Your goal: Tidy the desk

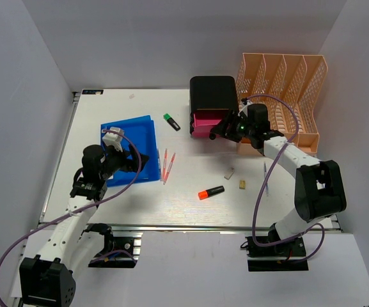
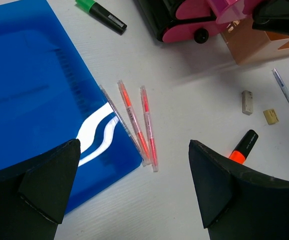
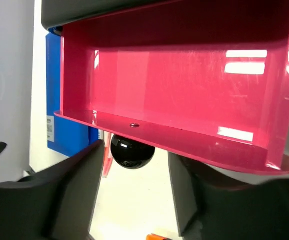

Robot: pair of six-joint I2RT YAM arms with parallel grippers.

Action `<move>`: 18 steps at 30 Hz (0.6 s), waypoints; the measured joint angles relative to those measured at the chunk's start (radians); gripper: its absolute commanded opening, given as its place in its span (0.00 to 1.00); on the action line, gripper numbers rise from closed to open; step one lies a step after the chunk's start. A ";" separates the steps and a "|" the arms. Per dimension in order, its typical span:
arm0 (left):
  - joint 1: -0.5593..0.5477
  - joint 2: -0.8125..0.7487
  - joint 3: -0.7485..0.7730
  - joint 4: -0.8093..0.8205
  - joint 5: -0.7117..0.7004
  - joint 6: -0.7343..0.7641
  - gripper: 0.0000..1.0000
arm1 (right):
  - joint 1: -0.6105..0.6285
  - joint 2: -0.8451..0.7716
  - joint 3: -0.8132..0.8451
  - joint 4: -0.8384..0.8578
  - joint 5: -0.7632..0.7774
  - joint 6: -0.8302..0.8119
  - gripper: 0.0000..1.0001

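On the wide white tabletop (image 1: 139,204), which fills the overhead view with a metal rail along its near edge, a black box (image 1: 213,93) stands at the far side and serves as the marker for everything else. Just right of the box is a peach lattice file rack (image 1: 286,83), its upright slots showing only their own lattice walls. Left of the box and nearer lies a flat blue plastic folder (image 1: 133,144). A glossy pink drawer (image 1: 204,125) is pulled out from the box's near face; its inside shows bare pink floor and walls.

The right fingers (image 1: 226,130) are at the drawer's front, apart, standing either side of its round black knob (image 3: 130,151) with a gap on each side. The left fingers (image 2: 54,175) are spread wide, hovering over the folder's near right corner and gripping nothing.

Loose on the tabletop nearer than the box:
- two slim pink pens (image 1: 167,165) and a clear grey one beside the folder
- an orange highlighter (image 1: 211,192)
- a green highlighter (image 1: 171,121), just left of the box
- a thin blue pen (image 1: 265,178)
- a small grey eraser (image 1: 229,173)
- a tiny yellow block (image 1: 242,184)
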 measured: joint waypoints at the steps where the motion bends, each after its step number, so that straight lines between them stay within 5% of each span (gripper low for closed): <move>1: 0.000 0.003 0.000 0.000 0.000 0.000 0.98 | 0.000 0.001 0.000 0.000 -0.001 -0.001 0.73; 10: -0.001 0.047 0.000 0.000 0.000 -0.010 0.90 | -0.002 0.004 0.000 -0.002 -0.047 -0.039 0.82; 18: -0.010 0.213 0.028 -0.005 0.018 -0.050 0.50 | -0.005 -0.059 -0.018 -0.169 -0.141 -0.226 0.70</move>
